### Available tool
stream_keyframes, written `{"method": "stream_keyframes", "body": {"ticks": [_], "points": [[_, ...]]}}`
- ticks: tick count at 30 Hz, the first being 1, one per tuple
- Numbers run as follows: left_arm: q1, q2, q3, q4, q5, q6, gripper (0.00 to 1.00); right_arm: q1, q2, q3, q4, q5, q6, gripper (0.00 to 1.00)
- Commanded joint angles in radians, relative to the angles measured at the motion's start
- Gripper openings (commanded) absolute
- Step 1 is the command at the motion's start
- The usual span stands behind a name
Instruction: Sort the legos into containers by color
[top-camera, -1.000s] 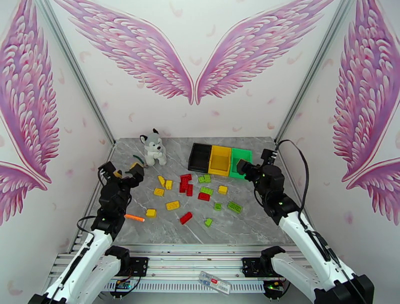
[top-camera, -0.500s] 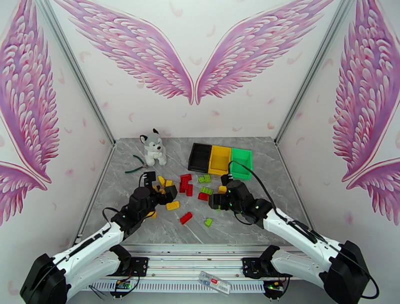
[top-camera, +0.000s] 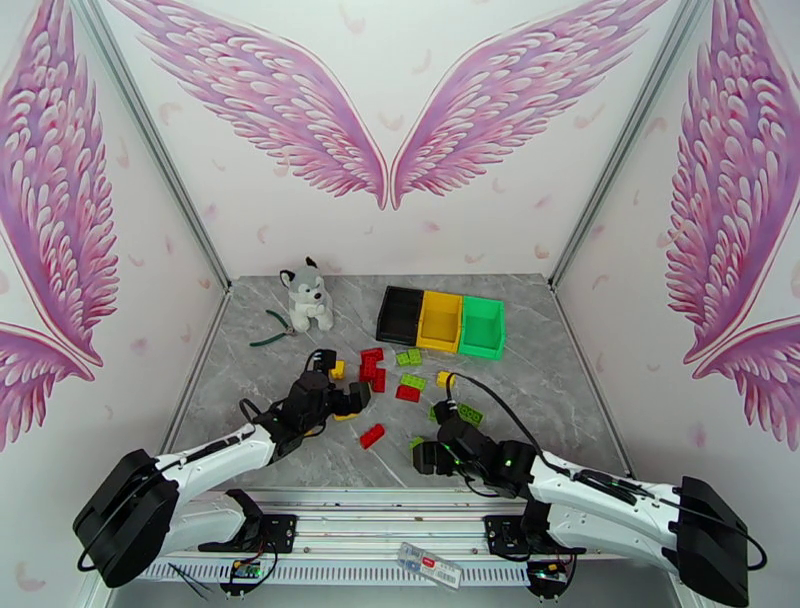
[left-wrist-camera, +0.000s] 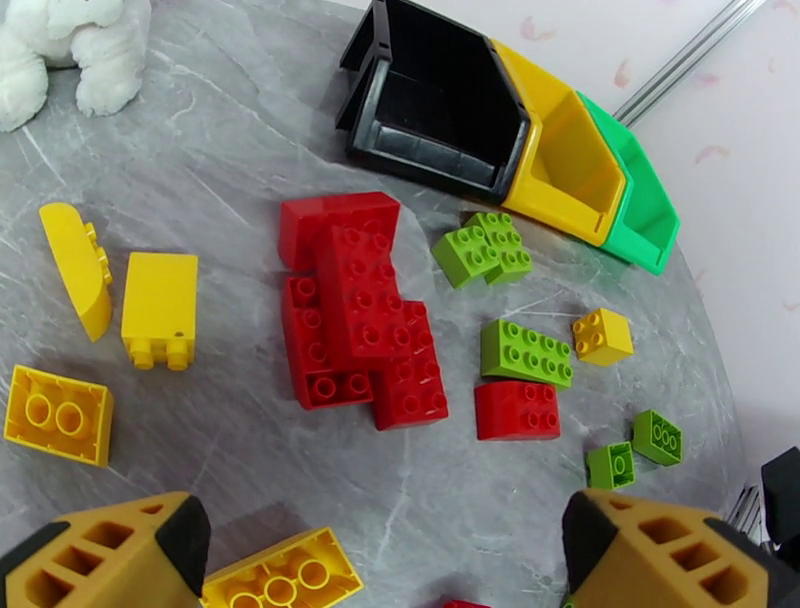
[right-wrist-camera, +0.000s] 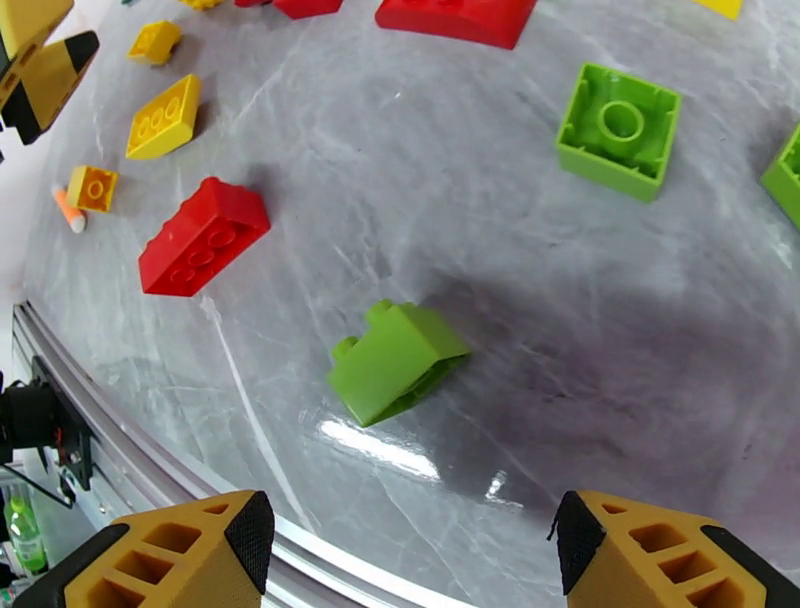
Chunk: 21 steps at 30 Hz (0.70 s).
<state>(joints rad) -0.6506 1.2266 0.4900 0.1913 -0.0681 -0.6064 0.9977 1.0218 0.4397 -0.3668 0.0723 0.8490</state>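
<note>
Red, yellow and light green legos (top-camera: 372, 366) lie scattered mid-table. The containers stand in a row at the back: black (top-camera: 403, 312), yellow (top-camera: 440, 318), green (top-camera: 482, 325). My left gripper (top-camera: 345, 398) is open, low over the yellow bricks left of the red cluster (left-wrist-camera: 360, 310). A yellow brick (left-wrist-camera: 285, 575) lies between its fingertips (left-wrist-camera: 110, 555), untouched. My right gripper (top-camera: 425, 458) is open near the front edge. A green brick (right-wrist-camera: 395, 360) lies tipped on its side just ahead of its fingertips (right-wrist-camera: 670, 555), apart from them.
A plush husky (top-camera: 307, 295) and green-handled pliers (top-camera: 270, 330) sit at the back left. An orange marker (right-wrist-camera: 68, 210) lies front left, beside a small yellow brick. The table's front rail (right-wrist-camera: 150, 470) runs close under my right gripper. A red brick (right-wrist-camera: 203, 235) lies left of it.
Both arms swung in from the sides and down. The left came from the pliers to the yellow bricks. The right came from the green container to the front green brick.
</note>
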Motion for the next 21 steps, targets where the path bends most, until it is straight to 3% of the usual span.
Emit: {"method": "stream_keyframes", "body": {"ticks": [1, 11, 21], "points": [[0.0, -0.044, 0.03, -0.017, -0.007, 0.002, 0.99, 0.025, 0.065, 0.035, 0.044, 0.029, 0.035, 0.81], [0.003, -0.203, -0.01, -0.061, -0.07, 0.025, 0.99, 0.067, 0.338, 0.162, 0.085, 0.07, 0.021, 0.79], [0.012, -0.204, -0.013, -0.067, -0.074, 0.025, 0.99, 0.075, 0.49, 0.276, -0.017, 0.241, 0.04, 0.64]]}}
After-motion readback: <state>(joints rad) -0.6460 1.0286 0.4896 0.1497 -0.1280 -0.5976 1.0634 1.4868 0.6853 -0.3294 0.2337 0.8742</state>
